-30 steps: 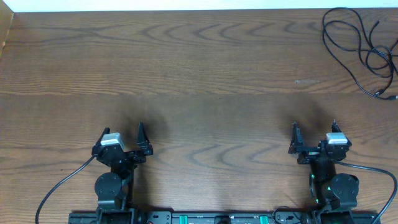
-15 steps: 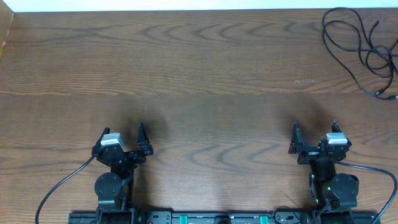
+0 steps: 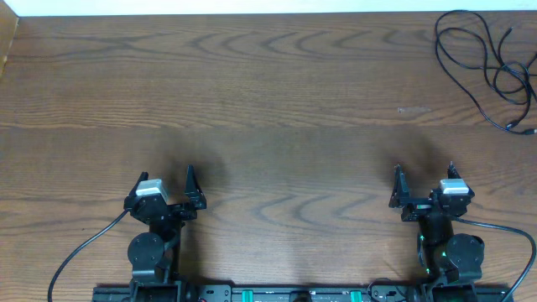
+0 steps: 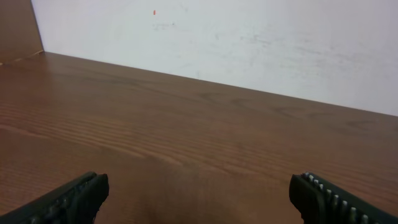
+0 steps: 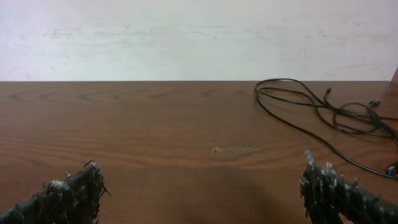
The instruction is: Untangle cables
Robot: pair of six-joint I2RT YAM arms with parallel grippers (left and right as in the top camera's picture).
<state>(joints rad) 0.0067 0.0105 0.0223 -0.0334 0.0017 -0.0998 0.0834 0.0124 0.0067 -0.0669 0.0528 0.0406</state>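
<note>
A tangle of thin black cables [image 3: 491,71] lies in loops at the table's far right corner, partly cut off by the frame edge. The right wrist view shows the cables [image 5: 323,109] ahead and to the right, with a small plug end [image 5: 392,169] at the frame edge. My right gripper [image 3: 424,174] is open near the front edge, well short of the cables, with nothing between its fingers [image 5: 200,175]. My left gripper [image 3: 164,178] is open at the front left, also empty [image 4: 199,185]. No cable shows in the left wrist view.
A white wall [image 5: 199,37] runs along the table's far edge. A wooden side panel [image 3: 7,38] stands at the far left. A pale scuff [image 3: 414,110] marks the tabletop. Thick black arm wires [image 3: 84,247] [image 3: 503,226] trail beside each base.
</note>
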